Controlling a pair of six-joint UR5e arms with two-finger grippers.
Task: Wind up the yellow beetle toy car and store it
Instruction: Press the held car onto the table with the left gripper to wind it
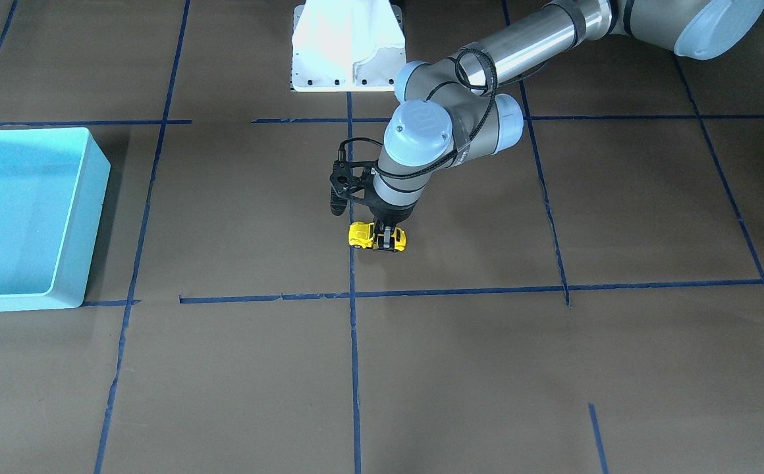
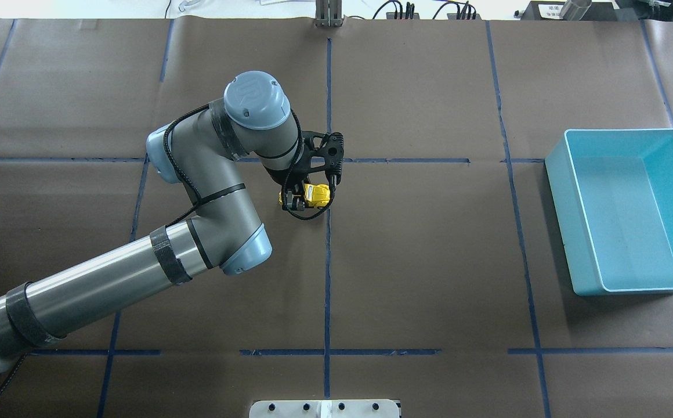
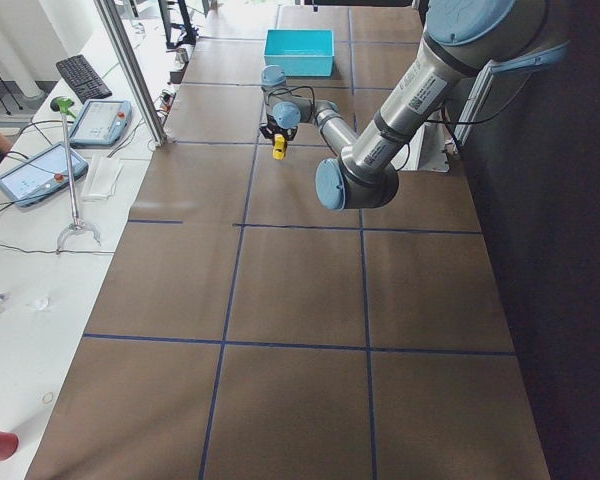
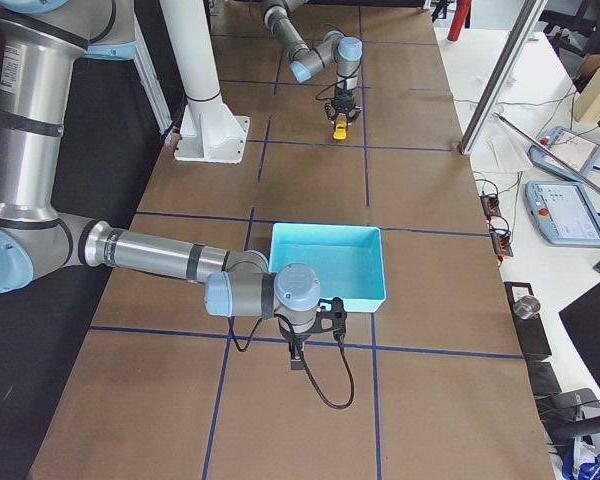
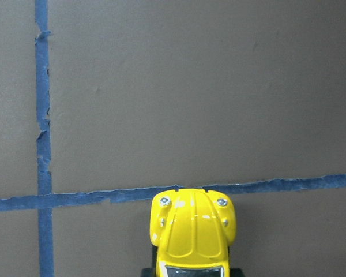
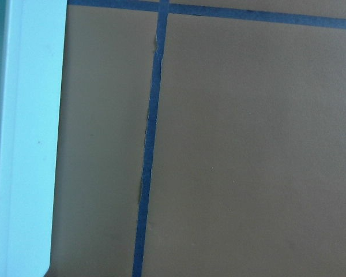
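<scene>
The brown paper-covered table [image 2: 429, 261], gridded with blue tape [image 2: 328, 278], carries everything here. The left arm [image 2: 110, 273] reaches out to the middle of it, while the light blue bin [image 2: 565, 220] sits well apart toward the robot's right. The right gripper [image 4: 298, 355] hangs just beside the bin's near wall, and whether it is open or closed cannot be told. The left gripper [image 2: 297, 200] points straight down with its jaws closed across the sides of the yellow beetle toy car [image 2: 315, 195], near the rear. The car's nose pokes out toward a tape crossing, as the left wrist view shows. Whether the wheels touch the paper cannot be told.

The car looks light and rigid, so weight should be no worry. Its rounded, glossy shell looks slippery, and a pinch high on the roof would likely squirt it out. The flat flanks low down, between the wheels, seem the best hold. Winding probably means pressing the wheels onto the paper and dragging backward, so the grip must resist twisting
</scene>
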